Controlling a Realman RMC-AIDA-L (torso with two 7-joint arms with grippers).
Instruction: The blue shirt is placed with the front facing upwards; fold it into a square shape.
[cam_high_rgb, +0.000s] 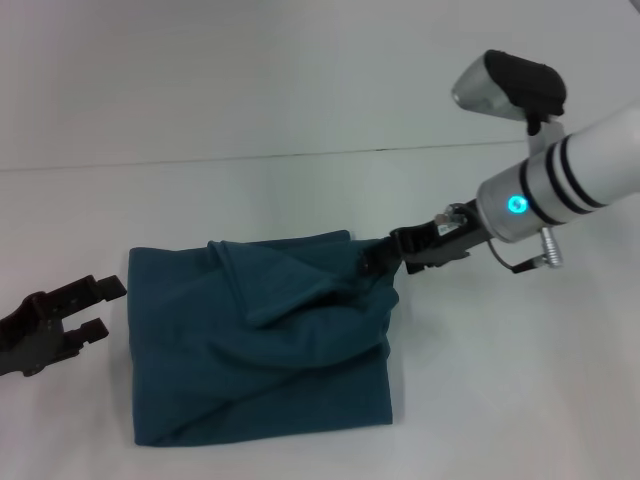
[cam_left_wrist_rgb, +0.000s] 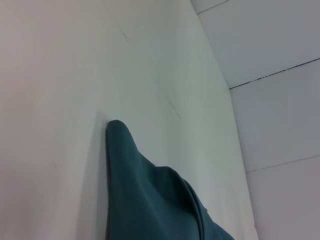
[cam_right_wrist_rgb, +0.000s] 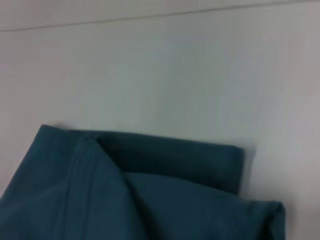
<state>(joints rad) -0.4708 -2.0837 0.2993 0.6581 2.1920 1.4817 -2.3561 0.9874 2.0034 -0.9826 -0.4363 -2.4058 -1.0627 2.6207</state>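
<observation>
The white table (cam_high_rgb: 300, 90) carries the blue shirt (cam_high_rgb: 270, 350), folded into a rough, rumpled square near the middle of its front edge, no side clearly longer. No print or label shows. The right gripper (cam_high_rgb: 378, 260) is open at the shirt's far right corner; the left gripper (cam_high_rgb: 100, 306) rests released just beside its left edge

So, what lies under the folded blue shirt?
Only the white table shows around the blue shirt. Whatever lies beneath is covered by cloth. The right gripper is open at its far right corner; the left gripper waits open beside it.
</observation>
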